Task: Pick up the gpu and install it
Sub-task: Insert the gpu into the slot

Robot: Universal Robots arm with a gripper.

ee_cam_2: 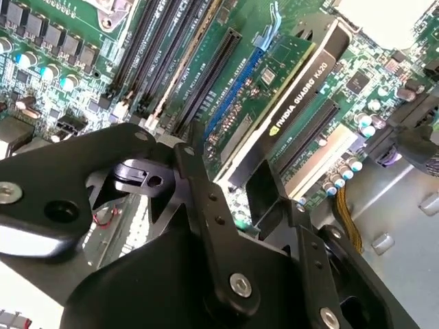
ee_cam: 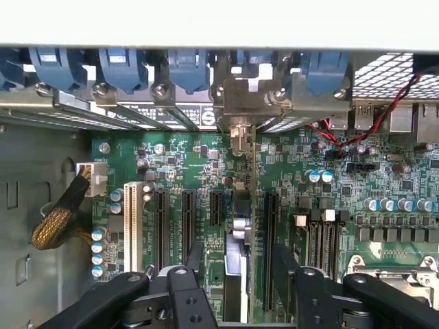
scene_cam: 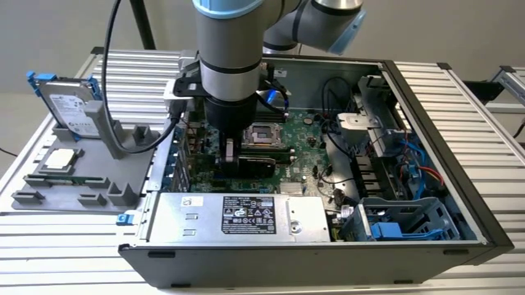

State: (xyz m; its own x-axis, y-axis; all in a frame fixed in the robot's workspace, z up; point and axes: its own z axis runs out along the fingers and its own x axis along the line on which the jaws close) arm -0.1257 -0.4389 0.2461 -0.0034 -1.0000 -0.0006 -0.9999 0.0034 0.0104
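Note:
The gpu (scene_cam: 256, 165) stands on edge in a slot of the green motherboard (scene_cam: 308, 166) inside the open computer case. In the second wrist view the gpu (ee_cam_2: 295, 89) shows its green board and black shroud. In the first wrist view the gpu (ee_cam: 240, 233) is edge-on, and its silver bracket (ee_cam: 250, 103) meets the case's rear wall. My gripper (scene_cam: 232, 157) hangs straight over the card. It is open (ee_cam: 239, 252), one black finger (ee_cam: 197, 257) on each side of the card with a gap to it. The gripper (ee_cam_2: 226, 168) holds nothing.
A grey fixture (scene_cam: 78, 196) at the exterior view's left holds a silver hard drive with blue rails (scene_cam: 70, 104), a processor chip (scene_cam: 59, 158) and a memory stick (scene_cam: 66, 181). Inside the case are the power supply (scene_cam: 238, 215), processor socket (scene_cam: 267, 132), cables (scene_cam: 336, 132) and a drive cage (scene_cam: 402, 221).

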